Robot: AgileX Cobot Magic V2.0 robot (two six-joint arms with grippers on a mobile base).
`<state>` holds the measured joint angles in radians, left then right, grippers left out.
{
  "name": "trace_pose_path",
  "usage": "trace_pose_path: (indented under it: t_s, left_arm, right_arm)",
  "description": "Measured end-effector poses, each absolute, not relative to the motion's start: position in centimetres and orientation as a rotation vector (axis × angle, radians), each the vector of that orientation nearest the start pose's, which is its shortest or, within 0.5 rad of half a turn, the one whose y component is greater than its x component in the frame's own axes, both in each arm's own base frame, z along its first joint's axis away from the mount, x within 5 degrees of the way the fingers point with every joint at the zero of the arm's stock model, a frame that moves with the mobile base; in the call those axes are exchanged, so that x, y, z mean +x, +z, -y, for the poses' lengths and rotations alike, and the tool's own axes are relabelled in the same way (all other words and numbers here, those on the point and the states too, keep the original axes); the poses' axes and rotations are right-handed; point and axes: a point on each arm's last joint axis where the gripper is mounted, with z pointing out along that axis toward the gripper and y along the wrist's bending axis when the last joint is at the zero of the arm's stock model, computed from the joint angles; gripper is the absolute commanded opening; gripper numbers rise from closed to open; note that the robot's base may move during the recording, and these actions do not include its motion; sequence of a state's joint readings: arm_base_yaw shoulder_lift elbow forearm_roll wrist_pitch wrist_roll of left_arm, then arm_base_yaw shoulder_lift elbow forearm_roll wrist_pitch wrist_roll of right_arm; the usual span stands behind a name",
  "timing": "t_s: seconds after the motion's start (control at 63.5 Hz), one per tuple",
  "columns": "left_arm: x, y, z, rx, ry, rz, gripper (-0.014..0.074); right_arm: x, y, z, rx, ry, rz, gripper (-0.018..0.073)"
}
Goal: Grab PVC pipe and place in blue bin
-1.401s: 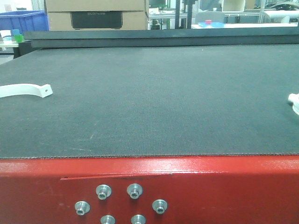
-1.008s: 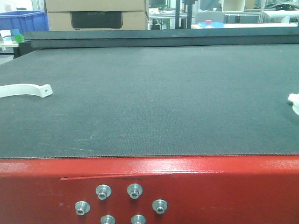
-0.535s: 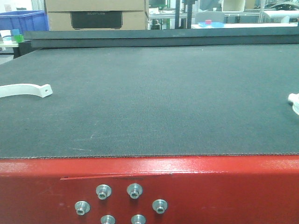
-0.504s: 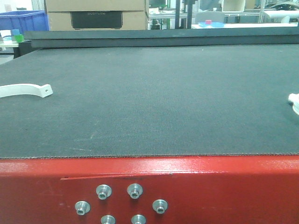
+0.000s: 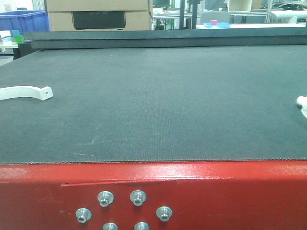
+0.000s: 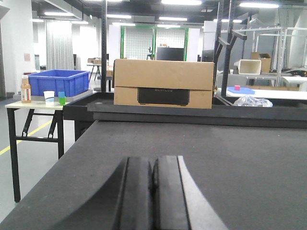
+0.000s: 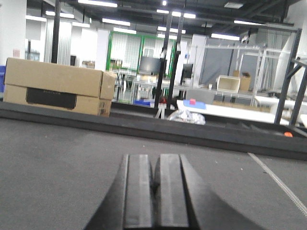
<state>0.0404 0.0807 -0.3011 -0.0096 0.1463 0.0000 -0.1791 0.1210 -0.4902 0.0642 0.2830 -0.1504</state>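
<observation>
Over the dark grey textured mat of the worktable, at the left edge of the front view, a white curved part of the left arm reaches into frame, arched like a half ring, with a small holed tab at its right end. At the far right edge of the front view a second white plastic piece pokes into frame, mostly cut off, so its shape cannot be told; the two are parts of the arms, reaching in from opposite sides, well apart. Along the near side runs a red painted metal front panel carrying a cluster of silver bolts. Off the far left corner of the worktable, a blue plastic bin stands on a small pale-topped side table with black legs, next to a brown bottle, a white cup and a small green-and-blue cup. A brown cardboard box with a dark panel rests beyond the raised far rim of the mat. No pipe is seen on the mat. The left gripper sits low over the mat, pointing toward the box, its two black fingers pressed together with only a thin seam between them and nothing held. The right gripper is posed the same way, its jaws likewise closed on nothing.
</observation>
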Motion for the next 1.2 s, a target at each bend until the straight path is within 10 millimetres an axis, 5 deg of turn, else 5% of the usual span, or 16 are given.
trace_pose_path:
  t_s: [0.205, 0.441, 0.724, 1.196]
  left_arm:
    - [7.0, 34.4, -0.2, -0.051, -0.007, -1.632, -0.0111]
    - [12.3, 37.0, -0.3, -0.055, -0.019, -2.03, -0.0111]
    - [18.3, 34.1, -0.4, -0.071, -0.047, -2.403, -0.0111]
    - [22.0, 31.1, -0.3, -0.097, -0.083, -2.524, -0.0111]
  right_arm:
    - [7.1, 37.4, 1.0, 0.049, -0.19, -1.62, -0.0169]
    - [14.4, 36.3, 2.2, 0.057, -0.129, -2.076, -0.0169]
    - [20.0, 32.2, 3.1, 0.072, -0.061, -2.434, -0.0169]
    - [26.1, 28.0, 4.2, 0.338, 0.053, -2.685, -0.0153]
